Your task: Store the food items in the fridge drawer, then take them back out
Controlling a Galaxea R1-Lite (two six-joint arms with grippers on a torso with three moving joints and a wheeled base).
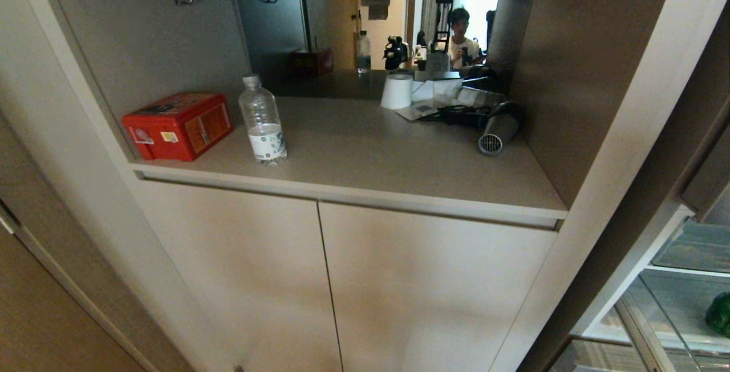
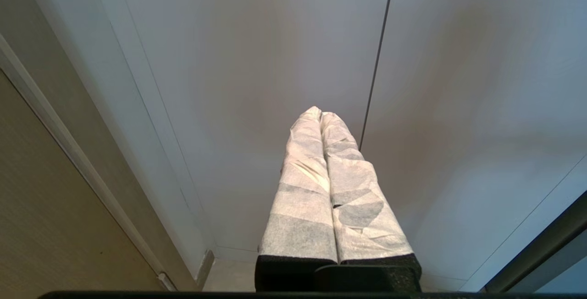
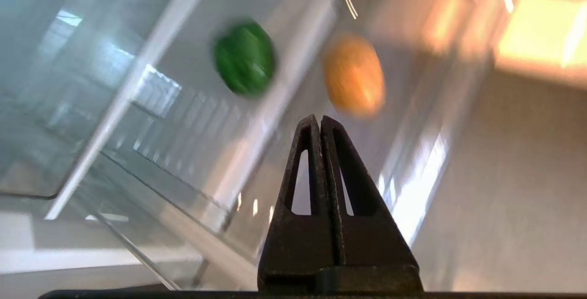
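While the left gripper (image 2: 320, 114) hangs parked in front of the beige cabinet doors (image 2: 257, 83), wrapped fingers pressed together and empty, the right gripper (image 3: 319, 120) points into the open fridge drawer (image 3: 137, 106), jaws fully closed on nothing. Green bell pepper (image 3: 244, 58) and golden-brown lump (image 3: 354, 75) lie inside, near each other, apart from the fingertips. Red tin box (image 1: 178, 125) and water bottle (image 1: 262, 121) sit on the counter (image 1: 370, 155).
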